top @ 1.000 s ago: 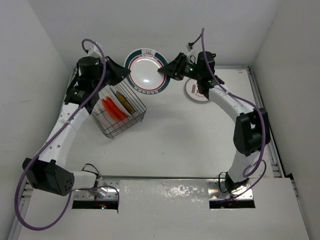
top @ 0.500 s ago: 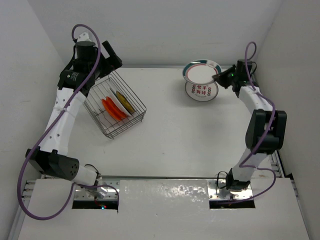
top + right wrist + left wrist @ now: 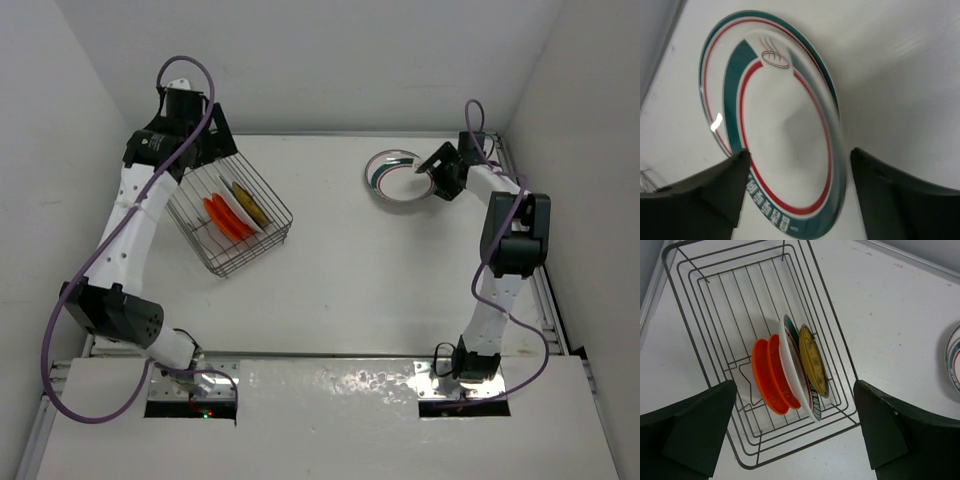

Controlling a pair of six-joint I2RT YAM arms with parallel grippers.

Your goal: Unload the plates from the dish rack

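The black wire dish rack (image 3: 232, 228) (image 3: 715, 300) stands at the left. Upright in it are two orange plates (image 3: 222, 218) (image 3: 767, 376), a white plate (image 3: 792, 371) and a yellow patterned plate (image 3: 248, 203) (image 3: 812, 362). My left gripper (image 3: 212, 148) (image 3: 795, 440) hangs open above the rack's far end, with nothing between its fingers. At the far right a white plate with a teal-and-red rim (image 3: 392, 174) (image 3: 785, 130) lies face up on another plate. My right gripper (image 3: 428, 168) (image 3: 797, 200) is open just beside it, its fingers on either side of the rim without gripping it.
White walls close in the table on the left, back and right. A metal rail (image 3: 548, 300) runs along the right edge. In the left wrist view the teal-rimmed plate (image 3: 954, 365) shows at the right border.
The teal-rimmed plate, held by both grippers beside the rack a second ago, went right with the right gripper and now lies on another plate. Both grippers have let go of it.
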